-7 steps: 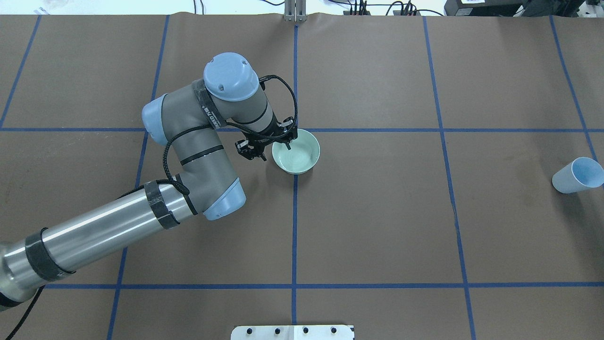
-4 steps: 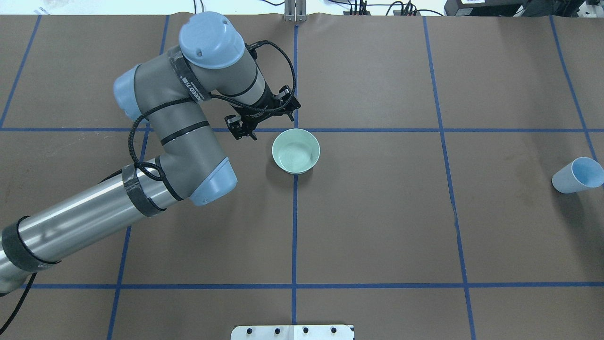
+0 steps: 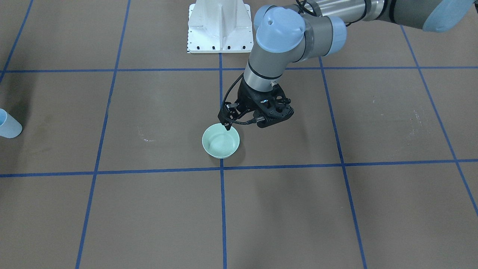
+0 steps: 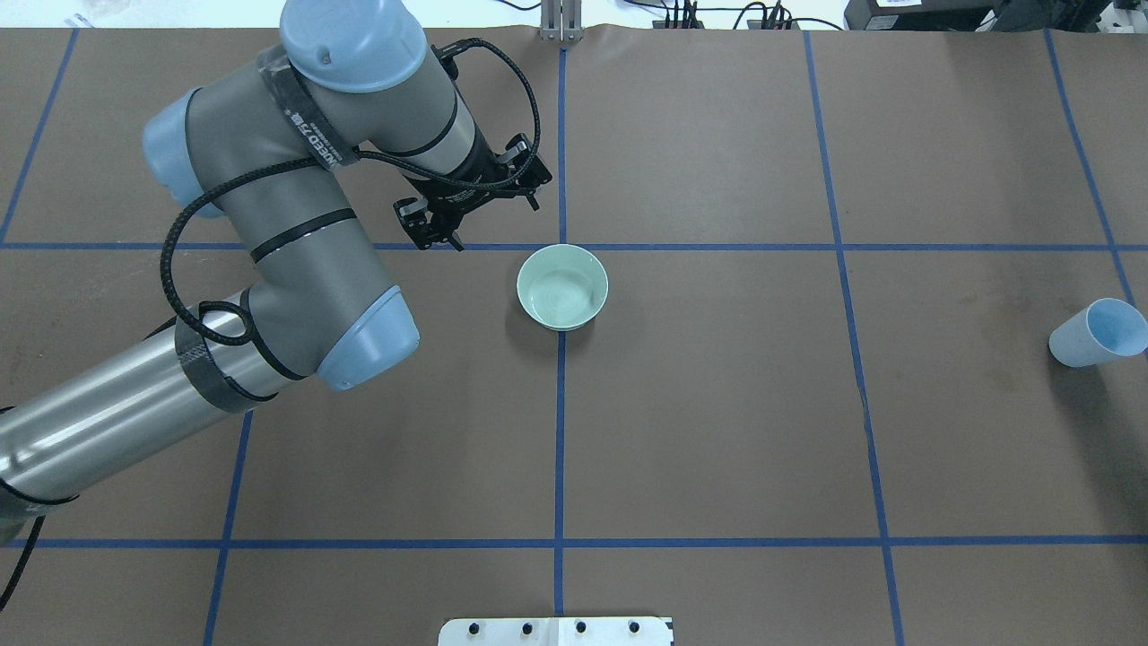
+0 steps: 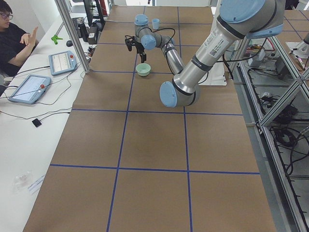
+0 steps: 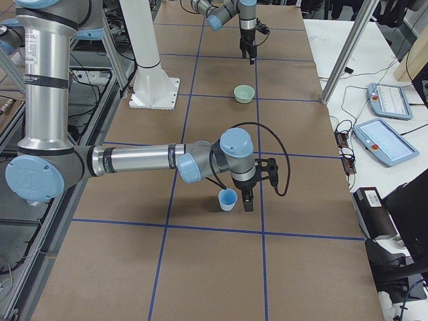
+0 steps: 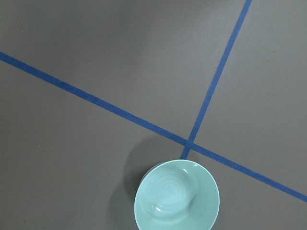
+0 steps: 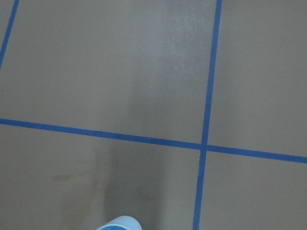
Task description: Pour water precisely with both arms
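My left hand (image 4: 480, 220): fingers apart, holding nothing, raised near the bowl and clear of its rim.
My right hand (image 6: 250, 199): just beside the cup; fingers apart.
Bowl (image 4: 562, 287): pale green, upright, mid-surface, by a blue tape crossing (image 4: 561, 247).
Cup (image 4: 1098, 333): light blue, upright, at the right edge of the surface (image 4: 717, 431).

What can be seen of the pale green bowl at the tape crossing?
The pale green, glossy, ceramic-looking round bowl stands upright on the brown paper-covered table. It sits over a blue tape line, just on the robot's side of a crossing. Its inside shows concentric rings at the bottom; whether it holds water is unclear. No chips show. Nothing but the table touches it: the open black left pincer hangs above and beside it, apart.
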Controlling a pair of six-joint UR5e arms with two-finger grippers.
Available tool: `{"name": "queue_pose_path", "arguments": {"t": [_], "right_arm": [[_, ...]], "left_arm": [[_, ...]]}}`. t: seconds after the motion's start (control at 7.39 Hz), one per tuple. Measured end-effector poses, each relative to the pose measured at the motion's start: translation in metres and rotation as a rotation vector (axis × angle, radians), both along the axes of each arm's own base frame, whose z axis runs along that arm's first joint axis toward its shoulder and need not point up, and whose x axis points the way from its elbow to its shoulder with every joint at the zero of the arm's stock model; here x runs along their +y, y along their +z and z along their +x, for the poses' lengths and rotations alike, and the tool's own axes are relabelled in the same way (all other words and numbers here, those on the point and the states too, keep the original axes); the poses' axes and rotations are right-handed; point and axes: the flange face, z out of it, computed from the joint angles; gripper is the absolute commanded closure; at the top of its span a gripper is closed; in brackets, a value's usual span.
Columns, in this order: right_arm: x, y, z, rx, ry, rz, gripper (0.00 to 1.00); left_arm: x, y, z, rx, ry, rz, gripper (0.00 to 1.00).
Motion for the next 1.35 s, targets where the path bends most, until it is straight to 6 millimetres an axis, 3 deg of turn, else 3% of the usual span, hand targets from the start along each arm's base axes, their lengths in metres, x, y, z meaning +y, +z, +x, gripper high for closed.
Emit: {"name": "queue_pose_path", "arguments": {"t": [0.27, 0.54, 0.81, 1.35], "right_arm": [[0.068, 0.019, -0.027, 0.033, 0.145, 0.035, 0.00], [0.115, 0.030, -0.037, -0.009, 0.210, 0.061, 0.00], [0.138, 0.033, -0.046, -0.047, 0.228, 0.060, 0.00], [0.143, 0.028, -0.092, 0.001, 0.265, 0.081, 0.01]], "left_arm": [[0.008, 0.006, -0.011, 0.006, -0.002, 0.005, 0.00], [0.013, 0.014, -0.016, 0.005, -0.005, 0.002, 0.00], [0.016, 0.018, -0.018, 0.004, -0.008, -0.001, 0.00], [0.018, 0.024, -0.017, -0.003, -0.008, -0.005, 0.00]]}}
